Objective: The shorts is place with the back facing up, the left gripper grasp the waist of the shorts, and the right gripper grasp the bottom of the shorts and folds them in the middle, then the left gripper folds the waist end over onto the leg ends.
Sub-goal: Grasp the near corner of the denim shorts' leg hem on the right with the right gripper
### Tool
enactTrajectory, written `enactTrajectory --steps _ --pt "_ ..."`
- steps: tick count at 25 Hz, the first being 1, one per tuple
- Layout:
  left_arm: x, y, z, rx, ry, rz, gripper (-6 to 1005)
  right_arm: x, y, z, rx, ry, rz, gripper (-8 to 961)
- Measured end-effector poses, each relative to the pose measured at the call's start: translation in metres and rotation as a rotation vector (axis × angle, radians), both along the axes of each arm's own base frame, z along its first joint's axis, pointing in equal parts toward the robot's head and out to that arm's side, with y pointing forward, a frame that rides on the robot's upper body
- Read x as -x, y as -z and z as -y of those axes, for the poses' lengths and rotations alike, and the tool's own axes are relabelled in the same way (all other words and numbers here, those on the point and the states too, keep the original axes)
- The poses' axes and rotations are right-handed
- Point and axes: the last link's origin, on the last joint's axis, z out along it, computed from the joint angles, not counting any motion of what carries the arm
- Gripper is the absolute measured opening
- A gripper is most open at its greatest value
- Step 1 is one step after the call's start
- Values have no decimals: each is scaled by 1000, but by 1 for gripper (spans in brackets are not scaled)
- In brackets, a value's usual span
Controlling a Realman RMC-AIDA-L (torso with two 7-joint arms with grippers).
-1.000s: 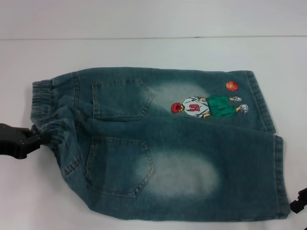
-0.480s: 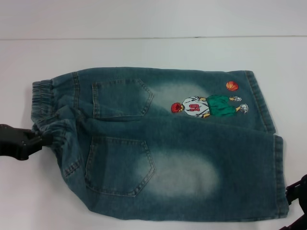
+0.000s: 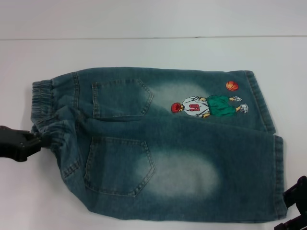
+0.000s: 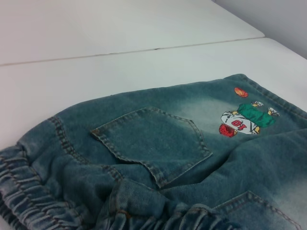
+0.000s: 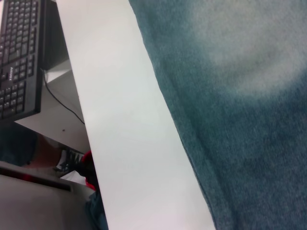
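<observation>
Shorts [image 3: 163, 143] lie flat, back up, across the middle of the white table [image 3: 144, 52] — no fold made. At nine o'clock the left gripper [image 3: 36, 140] pinches the waist [image 3: 45, 112]. At five o'clock the right gripper [image 3: 295, 203] nears the leg ends [image 3: 278, 163]; its jaws I cannot tell.

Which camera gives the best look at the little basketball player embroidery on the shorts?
The head view: the basketball player embroidery shows whole and flat on the shorts, with its orange ball beside it. The left wrist view shows it farther off and at a slant. The right wrist view shows only plain denim, no embroidery.
</observation>
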Motion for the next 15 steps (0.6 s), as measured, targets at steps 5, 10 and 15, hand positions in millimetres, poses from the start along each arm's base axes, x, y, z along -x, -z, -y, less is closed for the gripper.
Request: enactTrajectory --steps 5,10,15 --pt "-2 0 -2 -1 6 1 69 0 -3 -2 -13 -11 8 594" --pt "-4 0 -3 -16 15 15 70 -1 -4 -3 -38 -30 7 380" --pt "-4 1 -2 -30 18 38 70 -2 -5 -1 -68 -56 -27 157"
